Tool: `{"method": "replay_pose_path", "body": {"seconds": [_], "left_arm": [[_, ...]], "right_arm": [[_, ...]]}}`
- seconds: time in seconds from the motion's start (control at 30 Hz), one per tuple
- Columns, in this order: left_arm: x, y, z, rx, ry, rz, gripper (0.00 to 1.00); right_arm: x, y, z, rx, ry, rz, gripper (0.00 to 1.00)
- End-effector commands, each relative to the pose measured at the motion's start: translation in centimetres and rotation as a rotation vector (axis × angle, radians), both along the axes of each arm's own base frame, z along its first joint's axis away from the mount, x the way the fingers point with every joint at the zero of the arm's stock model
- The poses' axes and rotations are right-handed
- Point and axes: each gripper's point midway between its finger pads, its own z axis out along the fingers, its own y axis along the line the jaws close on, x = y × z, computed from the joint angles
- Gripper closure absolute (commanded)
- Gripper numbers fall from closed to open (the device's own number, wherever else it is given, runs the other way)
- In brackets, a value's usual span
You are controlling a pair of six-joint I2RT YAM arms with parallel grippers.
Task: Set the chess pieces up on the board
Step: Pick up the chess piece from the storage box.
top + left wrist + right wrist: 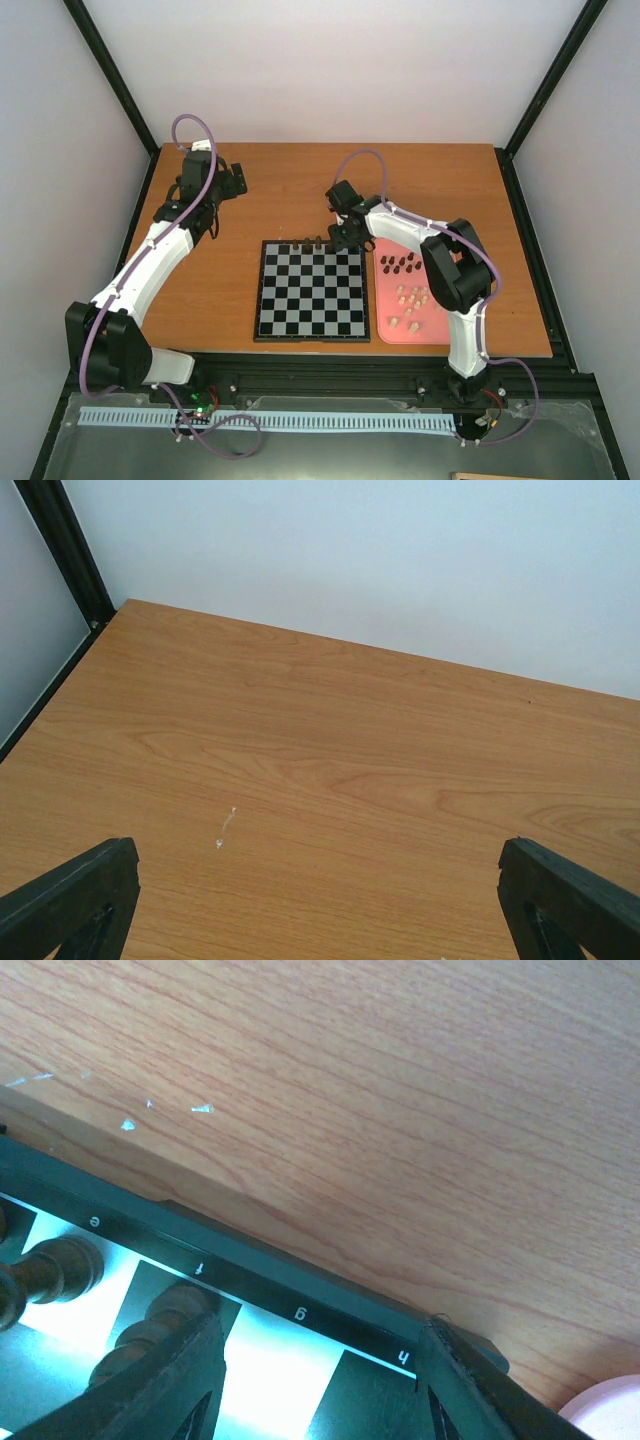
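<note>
- Right gripper fingers apart, empty, at the board's far-right corner, beside a turned dark piece.
- Checkered board by the worktop's near edge; chess pieces on pink tray, right.
- Left gripper gapes empty, far-left corner.

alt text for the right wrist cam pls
The right gripper, jaws open, hovers at the board's lettered edge, straddling the empty g square. Two dark chess pieces stand on the neighbouring e and f squares; wooden table lies beyond, a pink tray corner at lower right.
</note>
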Motion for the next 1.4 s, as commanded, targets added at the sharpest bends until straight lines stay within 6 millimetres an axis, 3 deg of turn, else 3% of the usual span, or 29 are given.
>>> {"method": "replay_pose_path", "body": {"seconds": [0.0,0.33,0.63,0.8,0.93,1.13,1.37], "left_arm": [[0.2,0.0,0.3,0.01,-0.011,0.002,0.0],[0.3,0.0,0.2,0.011,-0.008,0.001,0.0],[0.4,-0.1,0.1,0.011,-0.008,-0.001,0.0],[0.4,-0.1,0.2,0.011,-0.008,-0.001,0.0],[0.3,-0.1,0.4,0.009,-0.012,-0.004,0.0],[0.6,-0.5,0.0,-0.006,-0.006,-0.019,0.0],[0.7,-0.6,-0.1,-0.006,-0.003,-0.019,0.0]], "right_arm": [[0.8,0.6,0.1,0.015,-0.011,-0.001,0.47],[0.9,0.7,0.1,0.015,-0.014,-0.001,0.48],[1.7,-2.3,2.3,-0.037,-0.094,-0.086,0.48],[1.8,-5.8,4.3,-0.079,-0.153,-0.167,0.48],[1.3,-10.7,5.8,-0.111,-0.197,-0.281,0.48],[0.1,-17.6,5.6,-0.091,-0.185,-0.43,0.51],[0.2,-19.7,3.3,-0.077,-0.13,-0.464,0.53]]}}
